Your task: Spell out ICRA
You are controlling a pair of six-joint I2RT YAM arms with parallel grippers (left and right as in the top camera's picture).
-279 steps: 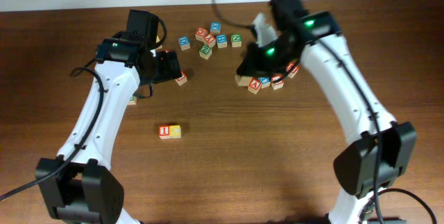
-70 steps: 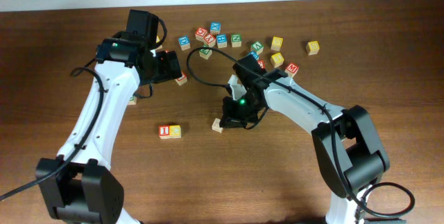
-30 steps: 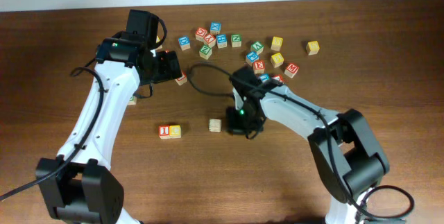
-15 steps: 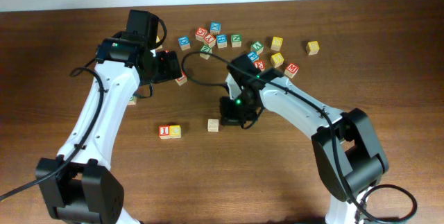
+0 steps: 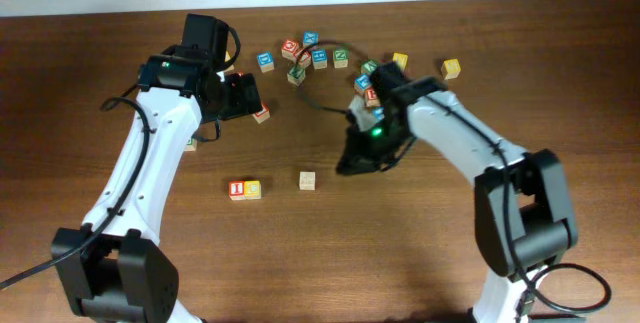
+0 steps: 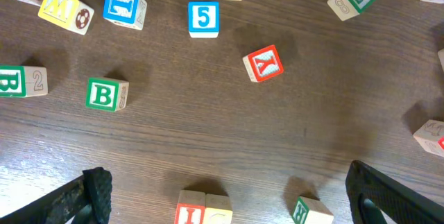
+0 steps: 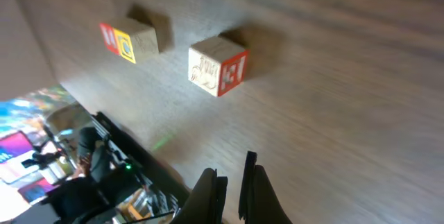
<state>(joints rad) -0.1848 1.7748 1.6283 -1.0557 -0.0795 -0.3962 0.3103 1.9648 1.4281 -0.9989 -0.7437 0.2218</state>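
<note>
The red I block (image 5: 237, 190) and yellow C block (image 5: 252, 190) sit touching side by side on the wooden table. A loose block (image 5: 307, 180) lies a short gap to their right. It shows a green R in the left wrist view (image 6: 305, 210) and a red-printed side in the right wrist view (image 7: 218, 66). My right gripper (image 5: 350, 161) hovers to the right of that block; its fingers (image 7: 232, 189) are almost together and empty. My left gripper (image 5: 245, 98) is wide open, high above the table behind the I and C pair (image 6: 203, 213).
Several more letter blocks cluster at the back middle (image 5: 310, 51), with a yellow one (image 5: 451, 67) further right. The left wrist view shows a red-lettered block (image 6: 263, 63), a blue 5 (image 6: 203, 18) and a green B (image 6: 106, 94).
My right gripper brought a block from the back cluster, set it down right of the I and C pair, let go and drew back to the right. The left arm has not moved.
</note>
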